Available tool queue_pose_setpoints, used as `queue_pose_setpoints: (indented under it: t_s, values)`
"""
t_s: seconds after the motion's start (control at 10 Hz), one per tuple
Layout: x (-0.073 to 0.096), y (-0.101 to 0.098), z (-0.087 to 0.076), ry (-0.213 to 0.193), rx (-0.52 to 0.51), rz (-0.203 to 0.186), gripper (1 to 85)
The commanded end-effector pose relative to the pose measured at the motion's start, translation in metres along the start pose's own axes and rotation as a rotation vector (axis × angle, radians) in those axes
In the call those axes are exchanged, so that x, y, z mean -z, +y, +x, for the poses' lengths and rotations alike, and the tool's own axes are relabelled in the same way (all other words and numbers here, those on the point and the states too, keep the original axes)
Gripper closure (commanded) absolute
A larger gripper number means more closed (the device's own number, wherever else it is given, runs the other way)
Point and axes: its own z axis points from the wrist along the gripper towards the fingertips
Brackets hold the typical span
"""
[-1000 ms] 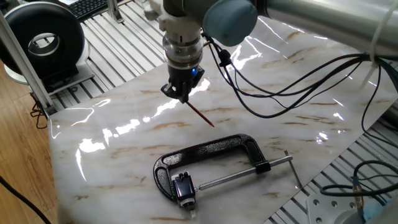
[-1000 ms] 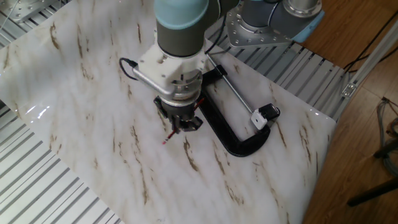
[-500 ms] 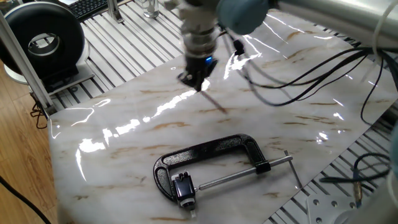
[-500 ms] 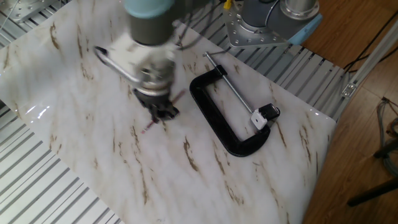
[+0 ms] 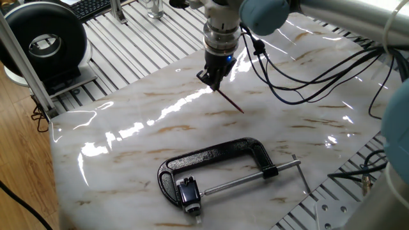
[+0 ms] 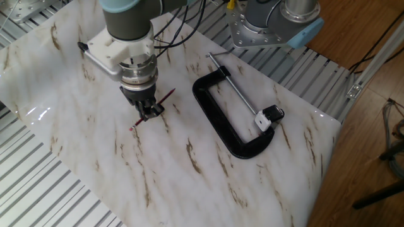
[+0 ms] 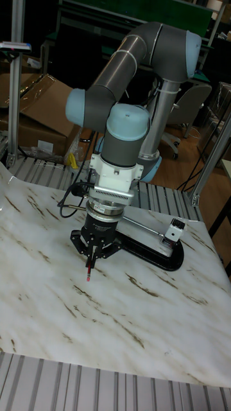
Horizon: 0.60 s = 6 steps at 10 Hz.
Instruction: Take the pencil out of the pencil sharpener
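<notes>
My gripper (image 5: 215,79) is shut on the pencil (image 5: 231,102), a thin dark-red stick that slants down from the fingers and hangs just over the marble sheet. The other fixed view shows the same gripper (image 6: 147,113) with the pencil (image 6: 165,98) sticking out on both sides of the fingers. In the tall fixed view the pencil (image 7: 88,270) points down below the gripper (image 7: 92,253). The pencil sharpener (image 5: 188,193), a small black block with a silvery part, lies well apart from the pencil, by the clamp's screw end (image 6: 270,116) (image 7: 173,229).
A big black C-clamp (image 5: 220,155) lies on the marble sheet (image 5: 128,115) beside the sharpener. A black round device (image 5: 43,39) stands at the far left. Cables (image 5: 307,80) hang from the arm. Slatted metal table (image 6: 38,189) surrounds the sheet; the robot base (image 6: 271,25) is behind.
The gripper has carried the pencil further away from the clamp and the sharpener, across the marble sheet. The clamp and the sharpener have stayed in place.
</notes>
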Motion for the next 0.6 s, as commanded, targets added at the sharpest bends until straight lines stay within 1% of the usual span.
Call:
queue_pose_setpoints:
  t_s: [0.0, 0.1, 0.3, 0.5]
  values:
    - [-0.0049, -0.0002, -0.0021, -0.008, 0.01, -0.028, 66.0]
    - [-0.0074, 0.0004, -0.0038, -0.014, 0.011, -0.031, 63.0]
    - [-0.0081, 0.0007, -0.0032, -0.013, 0.02, -0.032, 58.0]
    - [-0.0077, 0.0003, -0.0032, -0.013, 0.022, -0.031, 57.7]
